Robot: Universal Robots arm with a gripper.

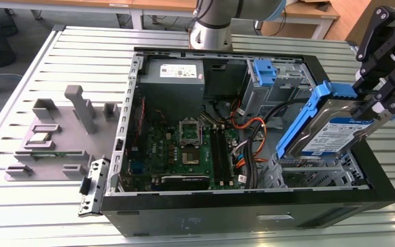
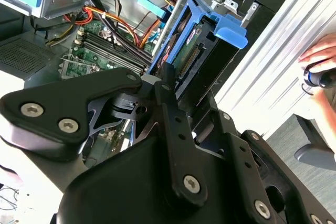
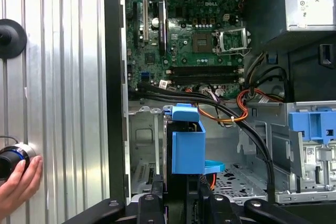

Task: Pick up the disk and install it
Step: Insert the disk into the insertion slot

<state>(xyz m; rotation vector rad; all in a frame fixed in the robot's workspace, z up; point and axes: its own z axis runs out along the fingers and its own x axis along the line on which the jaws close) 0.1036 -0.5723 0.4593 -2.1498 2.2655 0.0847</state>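
Held over the open computer case [image 1: 252, 208], above its corner at the exterior view's right: the disk [image 1: 324, 135], pinched by the gripper [image 1: 374, 109], jaws pressed in on it from opposite sides. Tilted, with the lower end close above the metal drive cage [image 1: 314, 172] inside the case; cannot tell whether touching it. Flat, rectangular and silver-bodied, with a blue-and-white label facing the exterior camera. Framed by a bright blue plastic carrier [image 1: 300, 121] curving along one long edge and topped by a chunky handle tab [image 1: 336, 92]. Seen edge-on in the first wrist view as a blue block, the disk [image 3: 188, 148], standing between the two dark fingers of the gripper [image 3: 181, 200], with the floor of the case [image 3: 113, 77] beyond. In the second wrist view, a dark connector edge set inside the blue frame of the disk [image 2: 191, 56], just past the gripper [image 2: 181, 90]. Lying in the middle of the case, a green motherboard [image 1: 183, 149]; against the case's far wall, a grey power supply box [image 1: 173, 77] and a blue bracket [image 1: 265, 72]; between motherboard and drive cage, orange and black cables [image 1: 242, 128]. Under the case, a ribbed metal surface [image 1: 81, 46], with grey fixtures [image 1: 60, 134] beside the case at the exterior view's left. Outside the case wall in the first wrist view, a hand [image 3: 18, 184] resting on a round black-and-blue knob [image 3: 9, 160].
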